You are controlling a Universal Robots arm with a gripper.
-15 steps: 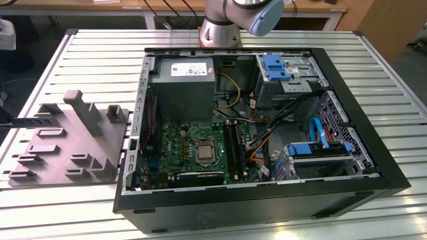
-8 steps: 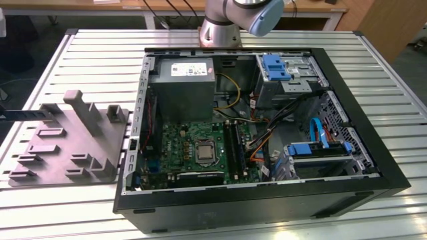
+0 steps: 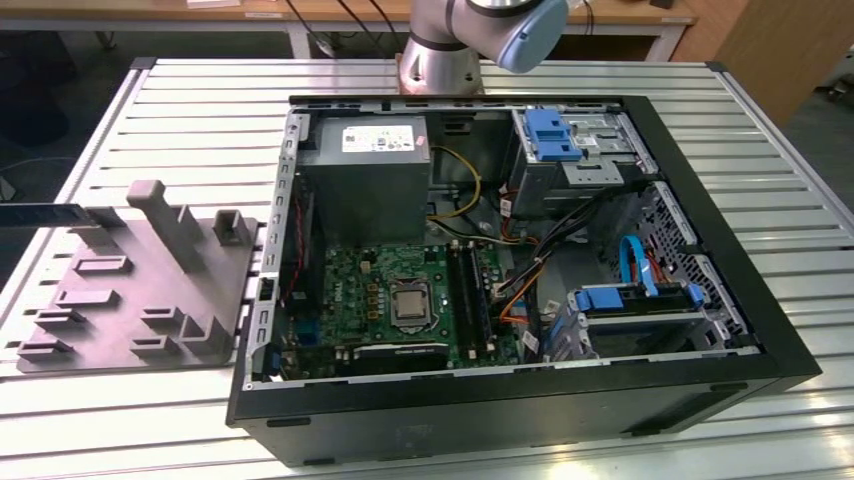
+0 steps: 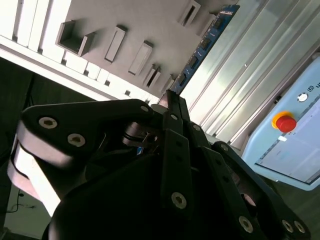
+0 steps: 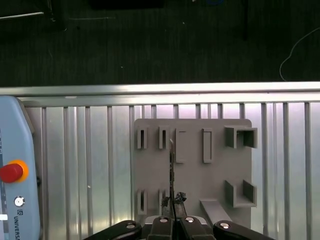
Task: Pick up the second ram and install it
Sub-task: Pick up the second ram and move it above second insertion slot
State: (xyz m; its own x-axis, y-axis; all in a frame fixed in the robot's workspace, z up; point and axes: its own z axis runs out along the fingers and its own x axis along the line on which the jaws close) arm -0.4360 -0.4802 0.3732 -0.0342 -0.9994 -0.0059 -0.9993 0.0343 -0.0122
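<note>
My pincer squeezes tight on one end of the second ram, and the thin stick is over the gray holder on the metal table.

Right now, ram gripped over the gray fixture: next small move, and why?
Probably start carrying it toward the open case. The jaws look shut on the second ram, which hangs over the gray fixture, while the memory slots lie to the exterior view's right.
</note>
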